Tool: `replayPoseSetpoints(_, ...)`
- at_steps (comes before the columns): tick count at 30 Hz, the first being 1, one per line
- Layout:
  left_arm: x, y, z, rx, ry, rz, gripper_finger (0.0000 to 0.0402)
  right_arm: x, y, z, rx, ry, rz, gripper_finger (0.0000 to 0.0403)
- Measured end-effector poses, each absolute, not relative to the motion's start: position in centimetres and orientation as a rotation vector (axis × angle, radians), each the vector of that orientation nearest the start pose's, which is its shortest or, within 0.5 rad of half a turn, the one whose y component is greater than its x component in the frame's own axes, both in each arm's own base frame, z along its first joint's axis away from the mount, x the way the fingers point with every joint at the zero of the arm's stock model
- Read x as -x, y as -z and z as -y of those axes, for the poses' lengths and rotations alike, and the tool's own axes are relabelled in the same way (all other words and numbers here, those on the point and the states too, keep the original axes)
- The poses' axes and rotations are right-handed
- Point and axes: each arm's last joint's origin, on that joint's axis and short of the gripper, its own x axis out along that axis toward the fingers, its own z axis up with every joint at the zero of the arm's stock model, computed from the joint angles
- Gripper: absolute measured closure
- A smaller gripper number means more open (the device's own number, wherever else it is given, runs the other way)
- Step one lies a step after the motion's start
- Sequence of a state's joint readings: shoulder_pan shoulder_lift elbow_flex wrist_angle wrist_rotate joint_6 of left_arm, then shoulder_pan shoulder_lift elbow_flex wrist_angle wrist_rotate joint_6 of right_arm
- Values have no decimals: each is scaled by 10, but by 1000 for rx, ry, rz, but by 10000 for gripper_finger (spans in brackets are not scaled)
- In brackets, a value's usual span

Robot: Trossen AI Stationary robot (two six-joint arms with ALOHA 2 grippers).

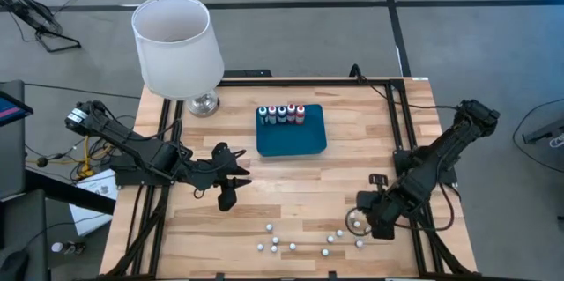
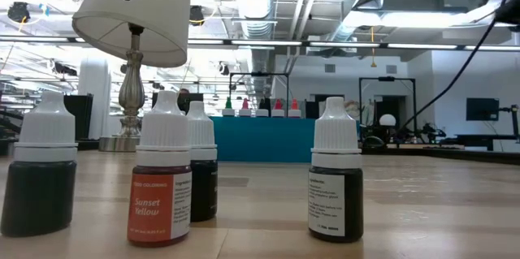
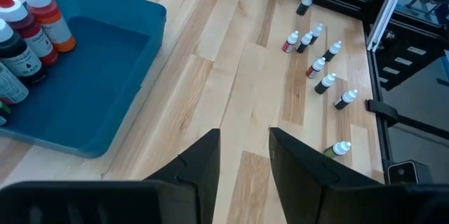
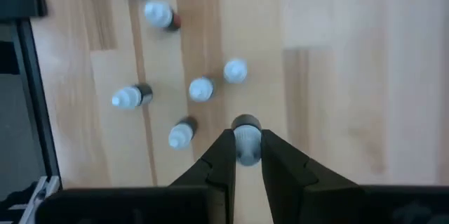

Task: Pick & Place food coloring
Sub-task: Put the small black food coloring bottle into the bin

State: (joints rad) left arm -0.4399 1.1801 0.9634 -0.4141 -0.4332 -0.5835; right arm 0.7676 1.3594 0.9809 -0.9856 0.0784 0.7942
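Right wrist view: a white-capped bottle [image 4: 245,140] is clamped between the right gripper [image 4: 245,155] fingers, low over the bench [image 1: 291,188] | left gripper [image 1: 231,181] held parted, empty | five bottles [image 1: 281,114] stood in the teal tray [image 1: 292,140] | loose bottles [image 1: 295,244] scattered at the near edge

The table [image 1: 300,184] is pale wood planks with a smooth, satiny finish and visible grain. On it, the teal tray [image 1: 292,140] looks like smooth plastic with a faint sheen. Left of the tray, the lamp [image 1: 176,48] has a matt white cloth-like shade on a shiny metal base (polished, mirror-bright). The food coloring bottles [image 2: 158,182] near the table's front edge are glossy plastic with ribbed white caps and paper labels.
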Motion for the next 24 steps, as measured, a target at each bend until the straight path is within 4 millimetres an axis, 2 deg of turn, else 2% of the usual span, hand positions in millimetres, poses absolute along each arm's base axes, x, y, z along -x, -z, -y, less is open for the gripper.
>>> replayPoseSetpoints(5,-229,-297,94,296,-160,-561,288,-194,-258,-143,-84,-56,-1321,358)
replayPoseSetpoints(10,-227,-295,94,289,-148,-596,288,-219,-280,-115,-91,-40,-1251,358)
replayPoseSetpoints(18,-223,-290,94,264,-110,-670,288,-246,-295,-52,-122,81,-1186,358)
replayPoseSetpoints(24,-222,-288,94,170,-79,-700,288,-258,-303,2,-148,189,-1111,358)
